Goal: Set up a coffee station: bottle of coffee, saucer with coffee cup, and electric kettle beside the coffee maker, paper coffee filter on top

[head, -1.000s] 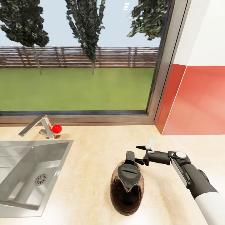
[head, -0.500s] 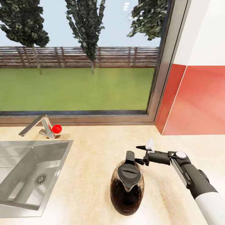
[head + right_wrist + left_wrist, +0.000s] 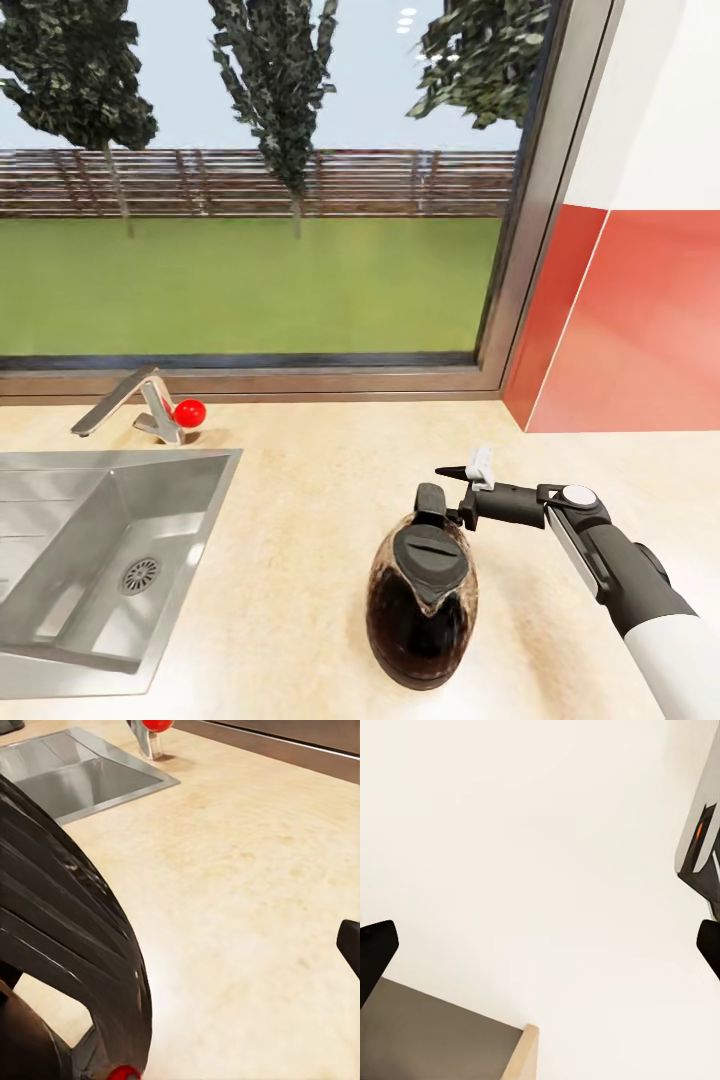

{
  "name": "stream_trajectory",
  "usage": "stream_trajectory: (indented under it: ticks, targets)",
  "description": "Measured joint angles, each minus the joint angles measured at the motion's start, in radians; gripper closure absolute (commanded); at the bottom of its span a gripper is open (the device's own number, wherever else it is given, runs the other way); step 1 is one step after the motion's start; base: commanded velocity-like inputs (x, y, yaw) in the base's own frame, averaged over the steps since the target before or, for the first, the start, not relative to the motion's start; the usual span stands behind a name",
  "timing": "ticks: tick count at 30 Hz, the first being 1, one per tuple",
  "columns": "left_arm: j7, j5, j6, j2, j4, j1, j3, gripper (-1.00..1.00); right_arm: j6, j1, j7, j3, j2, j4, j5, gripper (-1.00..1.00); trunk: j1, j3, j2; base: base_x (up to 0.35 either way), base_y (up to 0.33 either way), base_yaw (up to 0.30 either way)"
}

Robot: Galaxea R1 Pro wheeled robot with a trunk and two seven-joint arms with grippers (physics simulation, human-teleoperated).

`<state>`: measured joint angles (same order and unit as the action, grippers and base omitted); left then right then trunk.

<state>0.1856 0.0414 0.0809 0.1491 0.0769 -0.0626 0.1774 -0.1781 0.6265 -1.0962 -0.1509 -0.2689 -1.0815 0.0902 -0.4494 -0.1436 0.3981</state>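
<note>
While the electric kettle [image 3: 422,600] stands upright on the countertop [image 3: 300,520], between the sink [image 3: 90,560] and the red wall panel [image 3: 630,330], its black handle is met by the right gripper [image 3: 455,497], which is reached in from the right. One fingertip is seen pointing free above the handle and the other is hidden behind it, so it cannot be told whether the jaws are clamped or merely set around it. In the right wrist view the ribbed black handle [image 3: 67,967] is shown close, with the faucet [image 3: 150,735] and its red knob beyond. The left gripper [image 3: 540,952] is seen with its dark fingertips [image 3: 375,952] held wide apart over a pale surface.
</note>
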Motion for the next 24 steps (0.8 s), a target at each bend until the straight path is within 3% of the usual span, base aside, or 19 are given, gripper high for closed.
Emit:
stream_trajectory:
  ticks: [18, 19, 24]
  targets:
    - [0.0, 0.0, 0.0, 0.0, 0.0, 0.0, -0.001, -1.0, 0.0, 0.0, 0.001, 0.0, 0.001, 0.016, 0.0, -1.0, 0.0, 0.0, 0.0, 0.0, 0.002, 0.0]
    - [0.0, 0.0, 0.0, 0.0, 0.0, 0.0, -0.001, -1.0, 0.0, 0.0, 0.001, 0.0, 0.001, 0.018, 0.0, 1.0, 0.0, 0.0, 0.0, 0.0, 0.0, 0.0]
    - [0.0, 0.0, 0.0, 0.0, 0.0, 0.0, -0.001, -1.0, 0.005, 0.0, 0.003, 0.0, 0.0, 0.021, -0.001, 1.0, 0.0, 0.0, 0.0, 0.0, 0.0, 0.0]
